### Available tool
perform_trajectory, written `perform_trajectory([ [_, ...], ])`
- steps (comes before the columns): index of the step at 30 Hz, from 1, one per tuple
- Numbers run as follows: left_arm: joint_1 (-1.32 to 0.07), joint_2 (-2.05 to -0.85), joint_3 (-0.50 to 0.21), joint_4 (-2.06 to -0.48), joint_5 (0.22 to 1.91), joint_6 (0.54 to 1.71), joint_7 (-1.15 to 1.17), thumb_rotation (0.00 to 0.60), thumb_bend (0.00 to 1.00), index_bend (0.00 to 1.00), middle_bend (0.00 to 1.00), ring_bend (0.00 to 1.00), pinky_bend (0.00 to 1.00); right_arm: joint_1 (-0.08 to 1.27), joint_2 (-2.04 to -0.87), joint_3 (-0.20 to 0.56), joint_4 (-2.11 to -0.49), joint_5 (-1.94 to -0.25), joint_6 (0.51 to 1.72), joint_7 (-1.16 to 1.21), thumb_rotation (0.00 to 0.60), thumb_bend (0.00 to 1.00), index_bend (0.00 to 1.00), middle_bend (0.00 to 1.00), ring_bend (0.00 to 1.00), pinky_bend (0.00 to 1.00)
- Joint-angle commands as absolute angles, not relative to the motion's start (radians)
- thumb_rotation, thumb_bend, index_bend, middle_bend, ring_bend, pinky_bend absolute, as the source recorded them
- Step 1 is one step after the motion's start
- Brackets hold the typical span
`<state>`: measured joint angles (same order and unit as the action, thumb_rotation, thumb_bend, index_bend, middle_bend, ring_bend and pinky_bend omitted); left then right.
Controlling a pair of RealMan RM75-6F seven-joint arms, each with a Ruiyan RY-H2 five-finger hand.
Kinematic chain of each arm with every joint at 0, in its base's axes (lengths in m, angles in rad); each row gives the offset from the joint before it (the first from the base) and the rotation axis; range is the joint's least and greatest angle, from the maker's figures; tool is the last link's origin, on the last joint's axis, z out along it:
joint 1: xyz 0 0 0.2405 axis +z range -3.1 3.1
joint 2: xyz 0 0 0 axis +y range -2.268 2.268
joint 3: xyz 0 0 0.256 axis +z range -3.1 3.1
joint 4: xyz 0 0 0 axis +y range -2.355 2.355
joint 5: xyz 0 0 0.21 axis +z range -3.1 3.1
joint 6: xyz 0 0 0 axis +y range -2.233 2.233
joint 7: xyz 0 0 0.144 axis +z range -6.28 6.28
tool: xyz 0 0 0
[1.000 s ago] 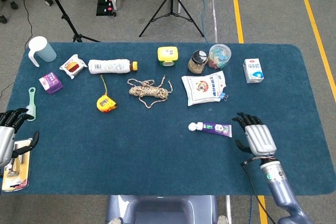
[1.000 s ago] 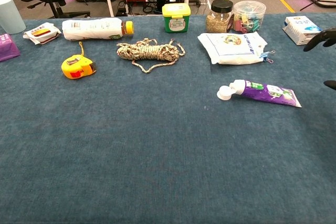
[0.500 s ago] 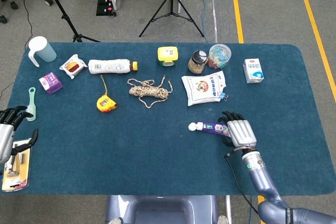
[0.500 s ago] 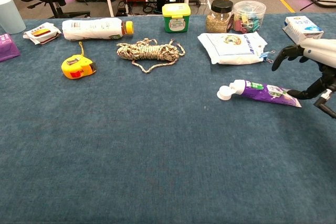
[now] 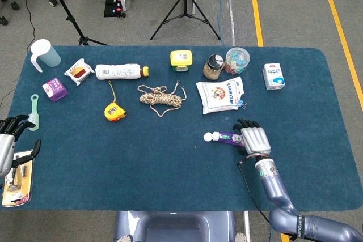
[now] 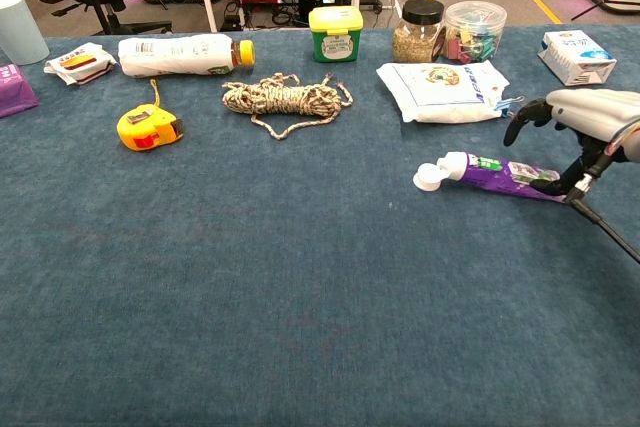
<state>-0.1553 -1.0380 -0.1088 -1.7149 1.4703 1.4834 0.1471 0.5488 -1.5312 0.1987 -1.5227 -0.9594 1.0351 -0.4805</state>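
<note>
Over the flat tail end of the tube [image 5: 227,137], the right hand [image 5: 253,138] hangs palm down, its fingers [image 6: 516,125] spread and arched above the purple body while the thumb reaches down to the crimped end at the bench [image 5: 170,162]; whether it already touches there I cannot tell. Nothing is gripped. From those fingers the tube runs away toward the robot's left, long axis roughly across the bench, white cap [image 5: 208,137] farthest from the hand. Beyond lie a white pouch [image 5: 220,95] and a rope coil [image 5: 161,99]. Far across, the left hand [image 5: 7,143] hovers with fingers spread at the bench edge, so the right is much nearer.
</note>
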Motion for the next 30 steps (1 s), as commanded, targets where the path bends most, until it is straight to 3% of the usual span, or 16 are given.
perform_trajectory([
  [1,-0.156,-1.037,-0.108,-1.717,1.469,1.483,0.150,0.322,0.40,0.32,0.24,0.22,0.24,0.556,-1.543,0.194,-1.497,-0.954,1.029,-0.472,0.600,0.36,0.29,0.16,0.16,0.15],
  [19,-0.152,-1.033,-0.103,-1.724,1.461,1.486,0.155,0.322,0.40,0.32,0.24,0.22,0.24,0.607,-1.588,0.211,-1.305,-0.980,0.984,-0.402,0.600,0.36,0.29,0.17,0.17,0.15],
  [30,-0.150,-1.037,-0.100,-1.711,1.459,1.485,0.141,0.323,0.40,0.32,0.24,0.22,0.24,0.604,-1.539,0.197,-1.433,-0.943,0.990,-0.451,0.600,0.36,0.31,0.19,0.18,0.15],
])
